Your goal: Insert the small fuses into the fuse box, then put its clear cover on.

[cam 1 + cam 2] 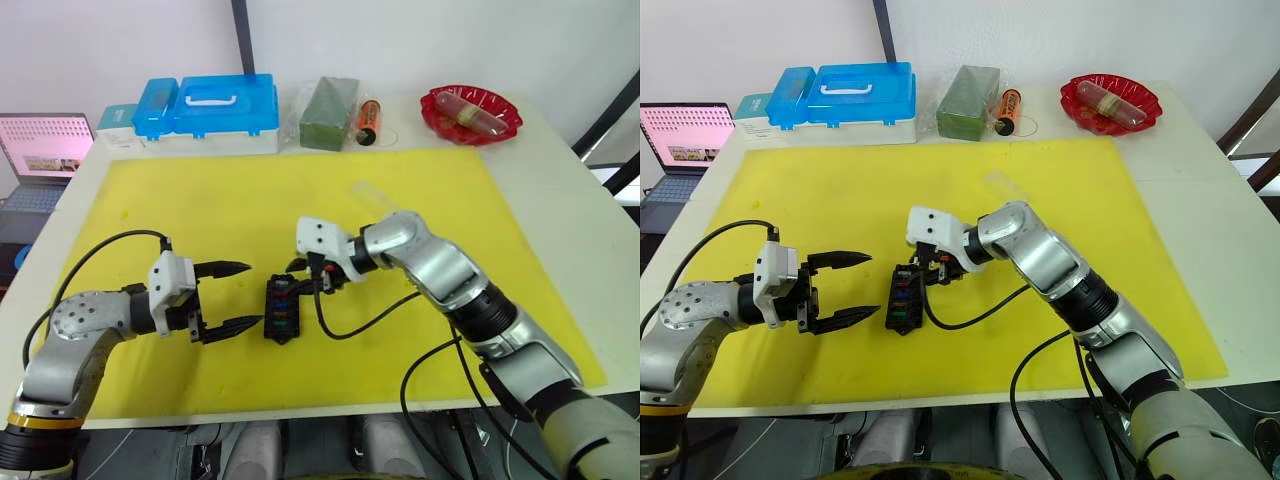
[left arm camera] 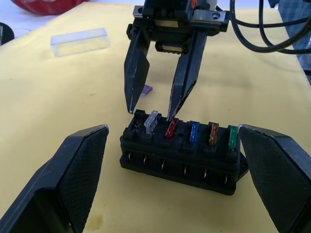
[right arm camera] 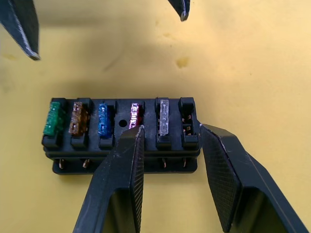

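Black, cross-hatched pads of the left gripper (image 2: 170, 179) stand wide apart on either side of the fuse box (image 2: 182, 150), holding nothing; the box lies just beyond the fingertips, on the yellow mat (image 1: 200, 210) that covers the table (image 1: 560, 180). It is a small black moulded block with metal tabs along its side and a row of slots on top. Five small fuses stand in that row: grey (image 2: 151, 121), red (image 2: 171, 128), blue (image 2: 194, 133), orange (image 2: 213, 134) and green (image 2: 233, 137), each a thin translucent plastic blade. The slot at the grey end is empty. The right gripper (image 2: 149, 110) comes down from the far side, its tapered fingers parted and empty, tips touching or nearly touching the top of the box either side of the grey fuse. A purple fuse (image 2: 148, 90) lies on the mat behind those fingers. The clear cover (image 2: 80, 41), a colourless rectangular lid, rests on the mat well apart from the box.
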Available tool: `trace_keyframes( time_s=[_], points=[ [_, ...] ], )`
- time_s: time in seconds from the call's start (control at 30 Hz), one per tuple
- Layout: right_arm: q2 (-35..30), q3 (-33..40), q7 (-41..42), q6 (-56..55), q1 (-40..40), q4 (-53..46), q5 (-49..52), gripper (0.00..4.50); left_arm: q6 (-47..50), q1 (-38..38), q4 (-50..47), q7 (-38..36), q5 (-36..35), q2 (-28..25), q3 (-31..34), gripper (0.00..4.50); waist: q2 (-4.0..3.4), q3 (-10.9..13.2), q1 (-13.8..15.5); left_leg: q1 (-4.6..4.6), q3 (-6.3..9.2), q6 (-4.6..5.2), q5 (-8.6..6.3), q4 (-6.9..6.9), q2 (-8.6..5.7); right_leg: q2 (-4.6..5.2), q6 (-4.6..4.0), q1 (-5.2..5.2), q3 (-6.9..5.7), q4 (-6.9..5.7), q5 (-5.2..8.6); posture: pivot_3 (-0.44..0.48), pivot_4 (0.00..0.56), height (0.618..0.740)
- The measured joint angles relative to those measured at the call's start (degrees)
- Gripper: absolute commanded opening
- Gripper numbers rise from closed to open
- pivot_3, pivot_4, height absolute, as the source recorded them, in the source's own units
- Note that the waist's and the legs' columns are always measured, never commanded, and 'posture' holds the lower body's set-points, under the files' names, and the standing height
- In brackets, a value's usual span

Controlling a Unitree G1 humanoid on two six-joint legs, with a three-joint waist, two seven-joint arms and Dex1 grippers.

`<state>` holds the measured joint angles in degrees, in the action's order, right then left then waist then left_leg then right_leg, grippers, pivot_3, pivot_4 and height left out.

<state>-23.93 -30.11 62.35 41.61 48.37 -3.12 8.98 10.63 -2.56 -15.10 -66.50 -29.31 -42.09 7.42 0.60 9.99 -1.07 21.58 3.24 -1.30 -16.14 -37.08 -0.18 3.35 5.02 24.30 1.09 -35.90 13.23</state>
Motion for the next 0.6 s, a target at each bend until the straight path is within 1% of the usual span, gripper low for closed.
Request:
trace_keyframes(
  time_s=[0.17, 0.27, 0.37, 0.4, 0.6],
  points=[
    [0.56, 1.97, -0.05, 0.32, -0.02, -0.05, 1.64, 1.9, 0.0, -0.33, 0.03, -0.46, 0.0, 0.0, 0.0, 4.5, 0.0, 0.0, -0.01, 0.0, 0.0, 0.0, 0.0, 0.0, 0.0, 0.0, 0.01, 0.0, 0.0, -0.01, -0.01, 0.0, 0.15, 0.74],
    [1.07, 2.24, -0.38, 0.49, -0.24, -0.05, 2.2, 1.24, 0.0, -0.98, 0.47, -0.58, 0.0, 0.14, -0.02, 4.5, 0.0, 0.0, 0.0, 0.0, 0.0, 0.0, 0.0, 0.0, 0.0, 0.0, 0.03, 0.0, 0.0, -0.01, -0.02, 0.0, 0.15, 0.74],
    [1.6, 2.25, -0.85, 0.5, -0.53, -0.05, 2.54, 0.22, 0.0, -1.7, 0.49, -0.74, 0.0, 0.38, -0.04, 4.5, 0.0, 0.0, 0.0, 0.0, 0.0, 0.0, 0.0, 0.0, 0.0, 0.0, 0.03, 0.0, 0.0, -0.01, -0.02, 0.0, 0.15, 0.74],
    [1.72, 2.25, -1.03, 0.5, -0.71, -0.05, 2.56, 0.03, 0.0, -1.7, 0.49, -0.82, 0.0, 0.38, -0.04, 4.5, 0.0, 0.0, -0.01, 0.0, 0.0, 0.0, 0.0, 0.0, 0.0, 0.0, 0.03, 0.0, 0.01, -0.01, -0.02, 0.0, 0.15, 0.74],
    [2.54, 2.08, -1.42, 0.04, -1.1, 0.07, 2.39, 0.03, -0.04, -1.7, 0.51, -0.94, 0.16, 0.38, -0.09, 4.5, 0.0, 0.0, -0.01, 0.0, 0.0, 0.0, 0.0, 0.0, 0.0, 0.0, 0.03, 0.0, 0.0, -0.02, -0.02, 0.0, 0.15, 0.74]
  ],
)
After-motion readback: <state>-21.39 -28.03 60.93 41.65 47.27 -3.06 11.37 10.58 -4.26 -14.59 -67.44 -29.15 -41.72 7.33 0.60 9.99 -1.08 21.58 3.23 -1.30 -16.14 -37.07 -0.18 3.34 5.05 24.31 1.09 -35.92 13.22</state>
